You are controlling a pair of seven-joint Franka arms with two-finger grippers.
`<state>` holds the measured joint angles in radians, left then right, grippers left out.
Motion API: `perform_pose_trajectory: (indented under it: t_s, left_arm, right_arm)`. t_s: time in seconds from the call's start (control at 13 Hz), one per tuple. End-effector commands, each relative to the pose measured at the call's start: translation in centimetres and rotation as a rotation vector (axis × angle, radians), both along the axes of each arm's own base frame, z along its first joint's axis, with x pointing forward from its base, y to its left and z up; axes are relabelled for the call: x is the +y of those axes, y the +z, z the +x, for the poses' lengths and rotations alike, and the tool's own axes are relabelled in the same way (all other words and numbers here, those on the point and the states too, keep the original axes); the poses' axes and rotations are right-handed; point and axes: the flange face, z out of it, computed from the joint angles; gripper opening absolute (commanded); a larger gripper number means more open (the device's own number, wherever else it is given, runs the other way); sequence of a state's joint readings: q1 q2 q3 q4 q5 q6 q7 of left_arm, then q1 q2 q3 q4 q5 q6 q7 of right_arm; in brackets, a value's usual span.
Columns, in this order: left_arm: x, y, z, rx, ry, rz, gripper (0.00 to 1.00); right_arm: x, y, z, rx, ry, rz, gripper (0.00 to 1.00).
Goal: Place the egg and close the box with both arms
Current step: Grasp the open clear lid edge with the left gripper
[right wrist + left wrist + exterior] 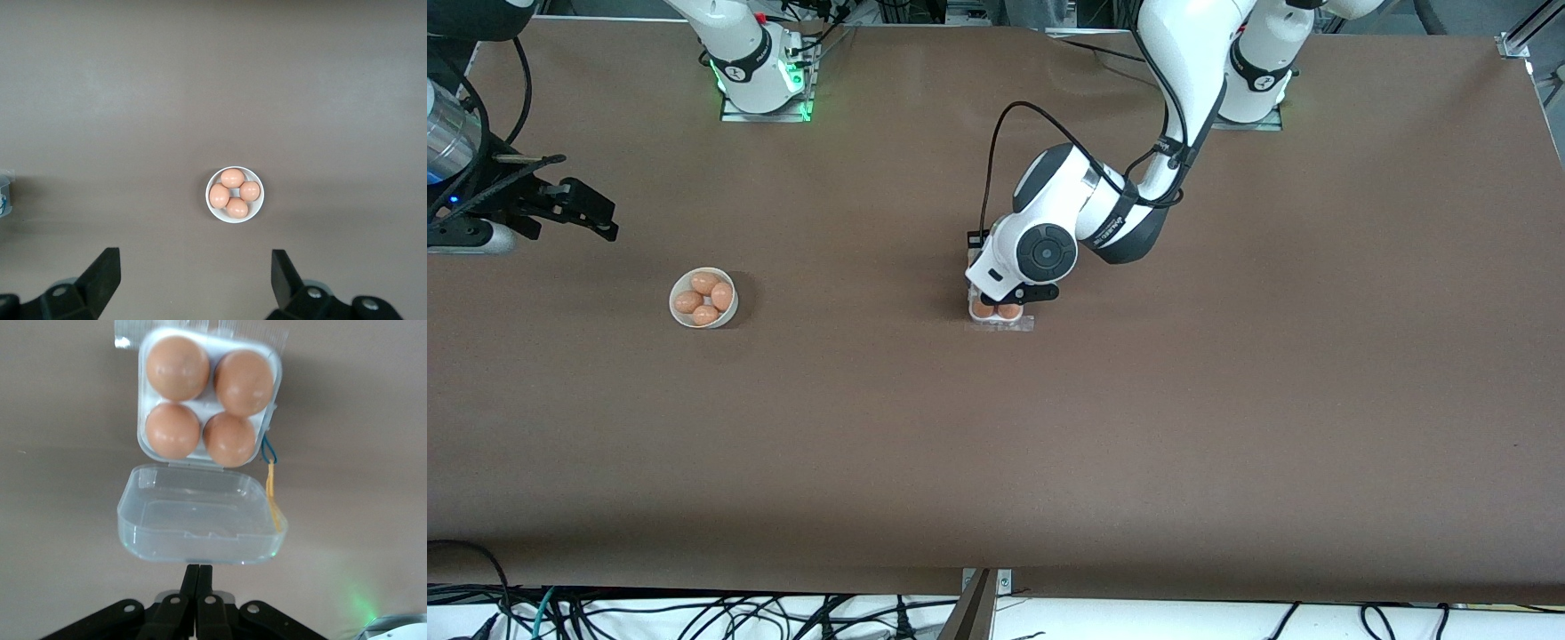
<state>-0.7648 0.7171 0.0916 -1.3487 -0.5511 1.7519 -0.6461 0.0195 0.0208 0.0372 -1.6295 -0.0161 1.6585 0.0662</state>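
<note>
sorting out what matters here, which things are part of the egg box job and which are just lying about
Part of the job:
- egg carton, four eggs in its cells, clear lid still open
- left tool, shut, by the lid's edge
- right tool, open, waiting above the bowl

Lying about:
- white bowl holding four spare eggs

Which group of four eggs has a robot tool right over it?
The four eggs in the box: the left tool, shut, hangs over it. The bowl's eggs lie uncovered.

Even light falls from above; soft shadows lie on the table [1227,400]. The eggs [200,403] look slightly blurred, with a green glow nearby.
</note>
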Motion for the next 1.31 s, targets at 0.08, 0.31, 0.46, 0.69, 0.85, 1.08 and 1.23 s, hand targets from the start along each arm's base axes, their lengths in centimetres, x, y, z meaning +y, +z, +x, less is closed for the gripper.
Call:
perform_pose_trajectory:
  t_s: [0.08, 0.31, 0.46, 0.69, 0.85, 1.08, 1.23]
  left_arm:
    - [0.4, 2.2, 2.0, -0.065, 0.031, 0.008, 0.04]
    - [1.3, 3.2, 2.6, -0.063, 0.038, 0.008, 0.05]
    - [1.6, 4.4, 1.3, 0.007, -0.001, 0.03, 0.04]
    - [1.3, 5.6, 0.0, 0.054, -0.026, 0.045, 0.04]
    - [0.4, 4.2, -0.9, 0.072, -0.018, 0.073, 0.04]
    - [-1.5, 1.4, -3.1, 0.095, -0.058, 0.107, 0.04]
    - [-1.6, 0.3, -3.3, 0.105, -0.061, 0.119, 0.04]
  right_arm:
    - [-0.2, 0.2, -0.3, -0.006, 0.004, -0.002, 1.0]
    - [-0.2, 0.2, -0.3, -0.006, 0.004, -0.002, 1.0]
    - [-0.2, 0.2, -0.3, -0.006, 0.005, -0.002, 1.0]
    - [-0.2, 0.2, -0.3, -0.006, 0.005, -0.002, 1.0]
    - [-0.2, 0.2, -0.3, -0.006, 0.005, -0.002, 1.0]
    - [-0.2, 0.2, -0.3, -0.006, 0.005, -0.002, 1.0]
    - [-0.2, 0.2, -0.3, -0.006, 0.005, -0.002, 1.0]
